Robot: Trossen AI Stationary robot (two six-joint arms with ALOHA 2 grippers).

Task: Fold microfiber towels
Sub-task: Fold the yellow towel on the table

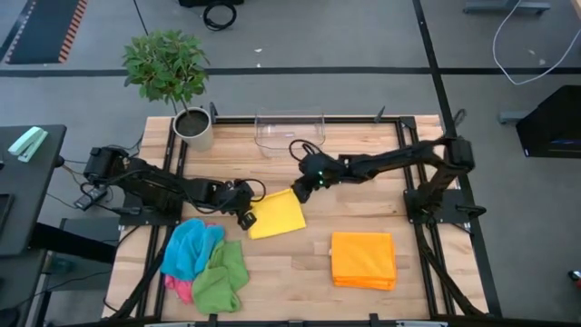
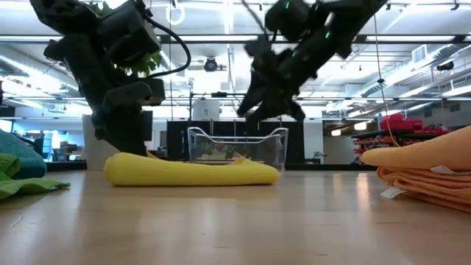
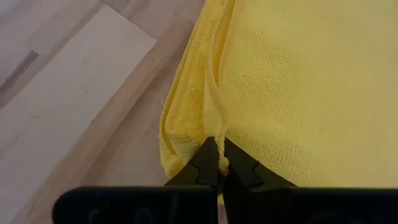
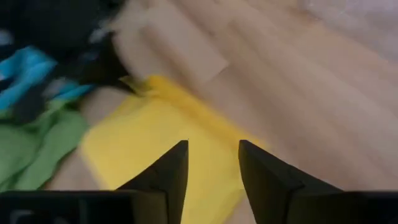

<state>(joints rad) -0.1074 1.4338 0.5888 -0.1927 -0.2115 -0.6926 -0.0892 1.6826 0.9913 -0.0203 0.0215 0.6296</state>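
A yellow towel (image 1: 278,216) lies folded on the table's middle; it also shows in the low view (image 2: 191,171). My left gripper (image 1: 245,216) is shut on its left edge (image 3: 219,163). My right gripper (image 1: 300,187) is open and empty, lifted above the towel's far right corner (image 2: 272,103); its wrist view looks down on the yellow towel (image 4: 155,155). A folded orange stack (image 1: 363,260) lies at the near right. A loose heap of blue (image 1: 191,247), green (image 1: 221,277) and pink (image 1: 182,291) towels lies at the near left. My left gripper pinches a small ridge of the yellow towel's edge (image 3: 216,134) between its two fingertips, where folded layers meet. The fingers come slanting down from the table's left. The towel lies flat on the table, slack.
A clear plastic bin (image 1: 290,133) stands at the far middle. A potted plant (image 1: 192,127) stands at the far left corner. Bare wood (image 1: 290,272) lies between the heap and the orange stack.
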